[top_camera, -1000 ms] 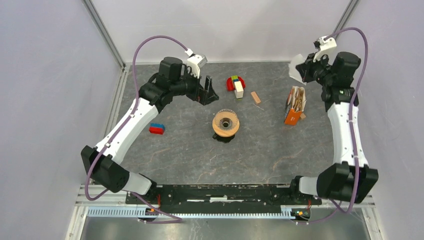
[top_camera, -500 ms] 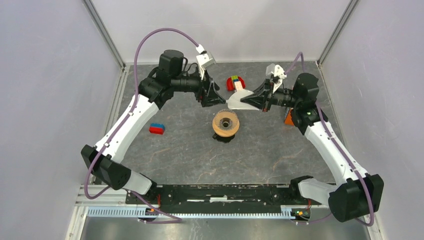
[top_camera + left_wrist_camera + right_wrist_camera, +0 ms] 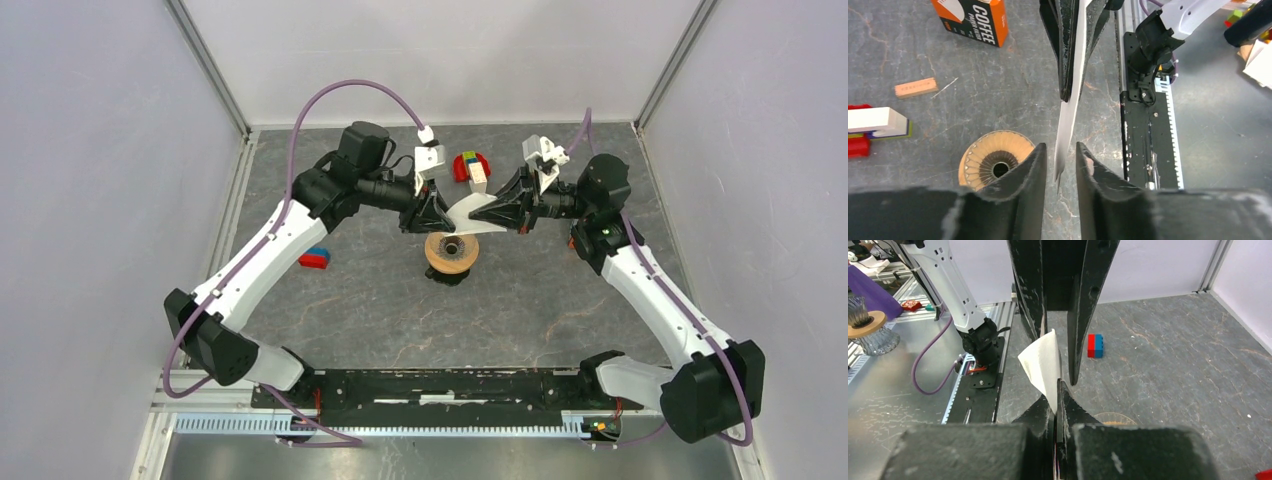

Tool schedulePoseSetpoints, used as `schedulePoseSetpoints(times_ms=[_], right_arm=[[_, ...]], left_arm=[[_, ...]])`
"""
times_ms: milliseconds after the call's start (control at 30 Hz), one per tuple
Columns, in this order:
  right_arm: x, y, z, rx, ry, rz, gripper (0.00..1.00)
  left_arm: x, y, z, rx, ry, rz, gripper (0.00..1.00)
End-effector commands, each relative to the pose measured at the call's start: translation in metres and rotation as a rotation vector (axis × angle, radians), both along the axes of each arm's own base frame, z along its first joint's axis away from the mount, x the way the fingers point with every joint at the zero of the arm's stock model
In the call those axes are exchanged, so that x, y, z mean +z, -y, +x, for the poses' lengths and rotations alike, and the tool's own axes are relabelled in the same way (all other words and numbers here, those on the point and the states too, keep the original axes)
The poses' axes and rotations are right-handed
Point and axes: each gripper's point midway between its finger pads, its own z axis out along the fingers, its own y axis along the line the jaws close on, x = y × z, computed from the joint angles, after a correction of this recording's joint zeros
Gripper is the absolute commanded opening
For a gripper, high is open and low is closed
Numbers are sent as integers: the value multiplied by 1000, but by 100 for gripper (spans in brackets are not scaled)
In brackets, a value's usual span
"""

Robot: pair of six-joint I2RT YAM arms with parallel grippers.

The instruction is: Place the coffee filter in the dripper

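Observation:
The coffee filter [image 3: 463, 216], a thin white paper fan, hangs in the air just above and behind the dripper [image 3: 452, 252], whose tan ring stands mid-table. My right gripper [image 3: 481, 213] is shut on the filter's right corner [image 3: 1044, 362]. My left gripper [image 3: 438, 213] faces it from the left. In the left wrist view the filter [image 3: 1066, 135] shows edge-on between the left gripper's [image 3: 1059, 150] jaws, which stand open with a narrow gap on each side of the paper. The dripper [image 3: 992, 160] lies below and left of them.
An orange coffee filter box [image 3: 973, 20] stands behind the right arm. A red and white stack of toy blocks [image 3: 470, 167] sits at the back, with a small wooden block [image 3: 915, 87] near it. A red-and-blue brick [image 3: 314, 258] lies to the left.
The right arm swung in from the back right with the filter to above the dripper. The left gripper moved right to meet it, and its jaws narrowed round the filter's edge.

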Motion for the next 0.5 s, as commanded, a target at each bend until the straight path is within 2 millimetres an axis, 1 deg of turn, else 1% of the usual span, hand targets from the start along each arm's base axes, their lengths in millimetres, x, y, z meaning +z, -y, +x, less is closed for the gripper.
schedulePoseSetpoints(times_ms=[0, 33, 100, 133, 167, 200, 233, 267, 300, 400, 467], right_arm=[[9, -2, -5, 30, 17, 32, 0], [8, -2, -5, 30, 12, 35, 0], [7, -2, -4, 22, 6, 38, 0], [6, -2, -4, 16, 7, 38, 3], [4, -2, -3, 8, 6, 32, 8], [1, -1, 0, -6, 18, 20, 18], [-5, 0, 5, -34, 10, -6, 32], [-10, 2, 13, -72, 43, -36, 44], [-18, 5, 17, -105, 35, -69, 54], [-27, 7, 21, -131, 62, -95, 61], [-28, 6, 20, -123, 59, -86, 61]], left_arm=[[3, 10, -9, -57, 40, -44, 28], [2, 12, -9, -53, 32, -51, 18], [1, 14, -7, -39, 16, -64, 3], [2, 14, -7, -33, 15, -69, 2], [3, 13, -7, -22, 9, -69, 2], [4, 12, -4, 5, 4, -64, 2], [6, 11, -1, 39, -3, -60, 2], [8, 8, 4, 88, -12, -47, 2], [9, 5, 7, 124, -18, -35, 2], [15, -4, 8, 197, -41, -7, 2], [17, -7, 1, 196, -70, -5, 2]])
